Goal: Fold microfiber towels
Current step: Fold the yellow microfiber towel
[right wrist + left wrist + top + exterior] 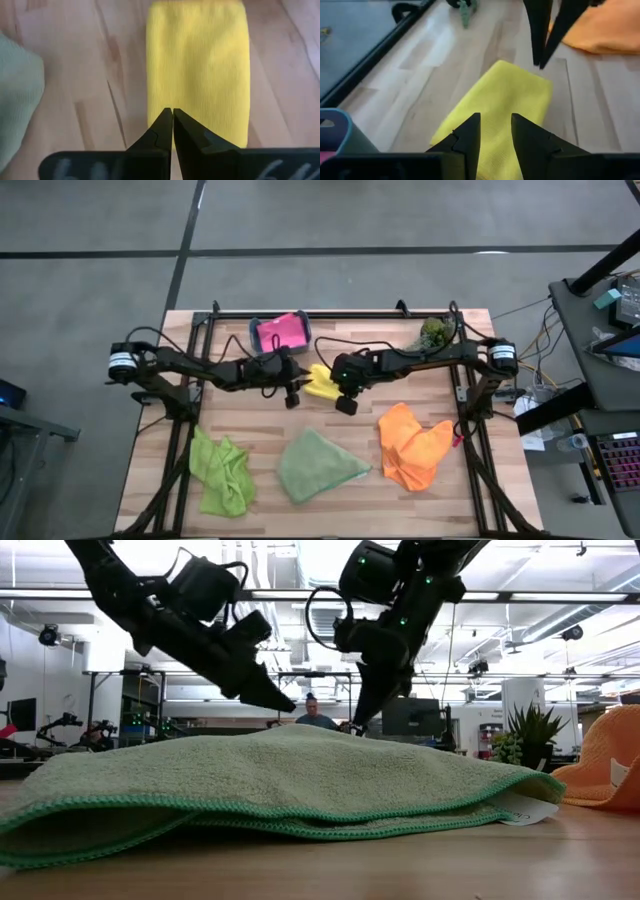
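Yellow towel (198,70) lies folded under my closed right gripper (172,114) and half-open, empty left gripper (495,131); orange towel (412,445), sage towel (315,466) and lime towel (222,473) remain unfolded.

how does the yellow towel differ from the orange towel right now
The yellow towel lies folded into a neat flat rectangle; the orange towel lies loose and rumpled. The yellow one sits mid-table between both grippers, the orange one nearer the front right. Both rest on the wooden table.
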Robot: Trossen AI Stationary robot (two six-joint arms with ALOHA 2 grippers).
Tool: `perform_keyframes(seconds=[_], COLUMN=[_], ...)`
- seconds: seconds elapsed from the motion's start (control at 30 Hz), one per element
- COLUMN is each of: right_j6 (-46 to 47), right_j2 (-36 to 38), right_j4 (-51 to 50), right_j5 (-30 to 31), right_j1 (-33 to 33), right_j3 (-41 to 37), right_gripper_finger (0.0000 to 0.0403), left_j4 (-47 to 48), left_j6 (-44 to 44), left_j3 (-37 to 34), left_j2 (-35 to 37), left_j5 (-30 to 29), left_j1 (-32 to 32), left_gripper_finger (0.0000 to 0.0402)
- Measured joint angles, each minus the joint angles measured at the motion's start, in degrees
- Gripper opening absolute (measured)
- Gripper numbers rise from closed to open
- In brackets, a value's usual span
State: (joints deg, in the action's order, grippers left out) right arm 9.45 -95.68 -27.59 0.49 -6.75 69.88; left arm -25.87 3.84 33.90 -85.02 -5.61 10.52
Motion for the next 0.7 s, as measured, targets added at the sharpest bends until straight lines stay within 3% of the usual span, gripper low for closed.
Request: perform_keyframes(seconds=[0.2,0.47,0.7], right_j6=[-0.51,-0.37,1.11], right_j2=[-0.17,-0.24,-0.24], right_j4=[9.44,32.11,36.12], right_j5=[1.09,1.57,5.99], right_j1=[-0.40,-1.04,-1.85], right_j3=[-2.72,-13.58,-18.58], right_gripper_finger=[0.0009,0.0009,0.0009], left_j4=[-8.73,-10.21,-10.14], left_j6=[-0.06,-0.42,-0.44], left_j3=[0.40,3.76,6.79], left_j2=[-5.03,-12.85,-18.92], left_j5=[-2.41,-5.39,-6.95], left_j1=[0.15,0.28,0.37], left_gripper_finger=[0.0095,0.0095,0.0095])
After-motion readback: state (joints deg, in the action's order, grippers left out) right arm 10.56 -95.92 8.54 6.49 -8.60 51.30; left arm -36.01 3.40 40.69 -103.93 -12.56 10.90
